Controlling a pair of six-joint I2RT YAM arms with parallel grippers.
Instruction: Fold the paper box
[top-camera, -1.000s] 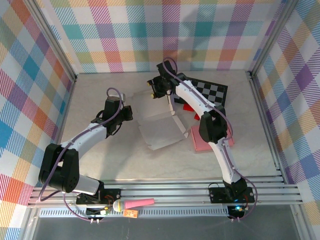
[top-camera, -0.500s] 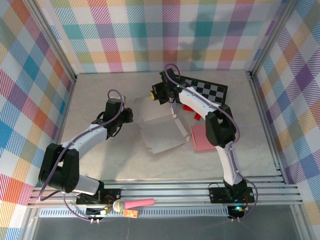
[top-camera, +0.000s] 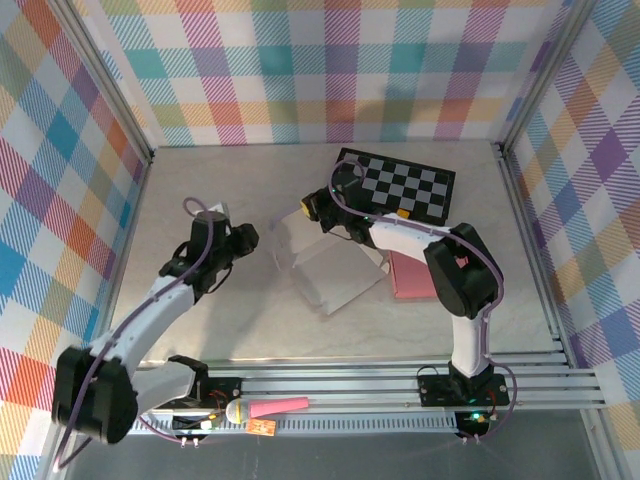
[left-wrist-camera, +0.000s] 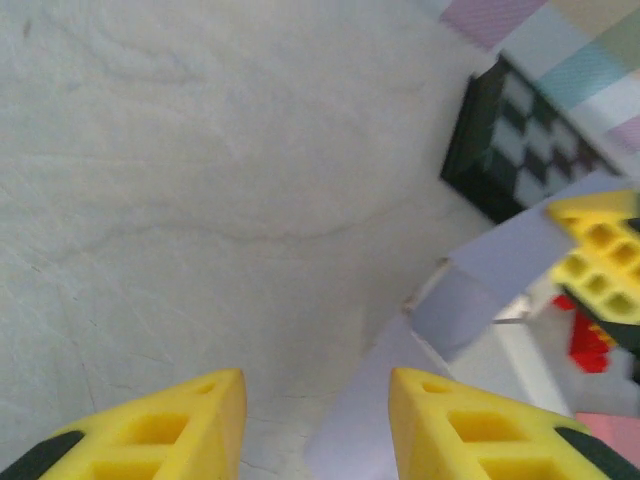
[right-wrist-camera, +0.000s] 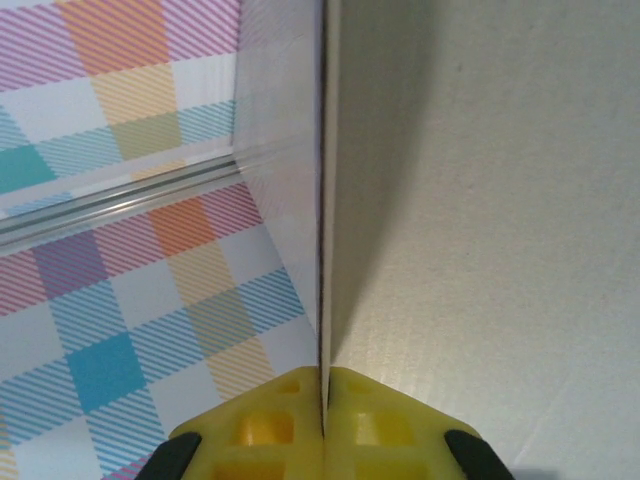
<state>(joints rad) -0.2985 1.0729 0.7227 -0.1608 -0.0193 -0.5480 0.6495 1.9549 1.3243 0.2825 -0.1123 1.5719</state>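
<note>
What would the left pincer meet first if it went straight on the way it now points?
Most likely the paper box: its near side lies just ahead of the open left pincer, across bare table. Depth is unclear.

The box (top-camera: 335, 278) is a half-folded sheet of pale, whitish card, creased into panels. It sits on the desk (top-camera: 215, 175) just near-left of the checkerboard (top-camera: 400, 185), close to that board's left end. One broad panel lies flat, turned askew to the checkerboard's edges. Along the flat panel's left side a wall stands raised, with a shorter flap bent off it. In the right wrist view one panel (right-wrist-camera: 480, 200) stands upright, edge-on and thin, pinched between the right fingers (right-wrist-camera: 250, 432).
</note>
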